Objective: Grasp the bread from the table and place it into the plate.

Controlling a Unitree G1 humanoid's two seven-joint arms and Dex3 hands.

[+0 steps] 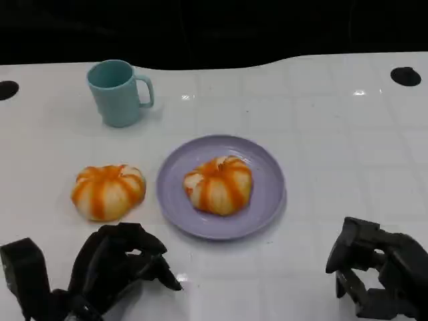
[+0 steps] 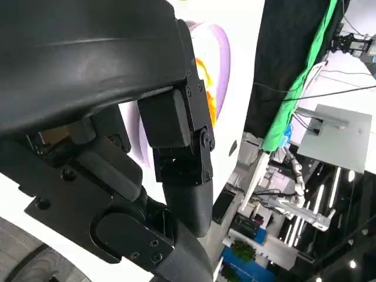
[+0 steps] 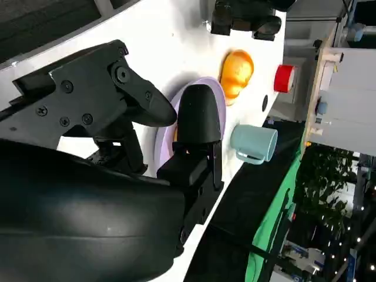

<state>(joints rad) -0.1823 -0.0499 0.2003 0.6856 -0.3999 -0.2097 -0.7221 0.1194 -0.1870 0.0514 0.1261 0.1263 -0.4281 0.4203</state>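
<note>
White tiled worktop (image 1: pixel 348 154), seen from the head camera, carrying four loose things: one plate, two breads, one mug. Its far edge runs along a dark background; a black round hole lies near each far corner.

Plate (image 1: pixel 267 174): one, lilac, round, near the middle of the worktop. Bare worktop surrounds its rim on all sides, widest on the right.

Breads: two, both round, pale, with orange stripes. The bread on the plate (image 1: pixel 219 184) sits near the plate's centre, inside the rim. The bread on the worktop (image 1: pixel 108 191) lies just left of the plate, apart from its rim, with a narrow strip of white between them.

Mug (image 1: pixel 118 92): one, pale blue, upright, handle turned to the right, standing behind the bread on the worktop and well apart from it.

Left hand (image 1: pixel 117 267): at the near edge, just in front of the bread on the worktop and not touching it. Its fingers (image 1: pixel 157 267) are loosely curled and nearly closed, pointing right, with nothing between them.

Right hand (image 1: pixel 378 271): at the near right corner, well apart from the plate, with open worktop between. Its fingers (image 1: pixel 348 251) are partly bent and nearly closed, holding nothing.

In the right wrist view the mug (image 3: pixel 254 141), the plate (image 3: pixel 216 100) and the bread on the worktop (image 3: pixel 237 71) appear beyond the hand's own black fingers.
</note>
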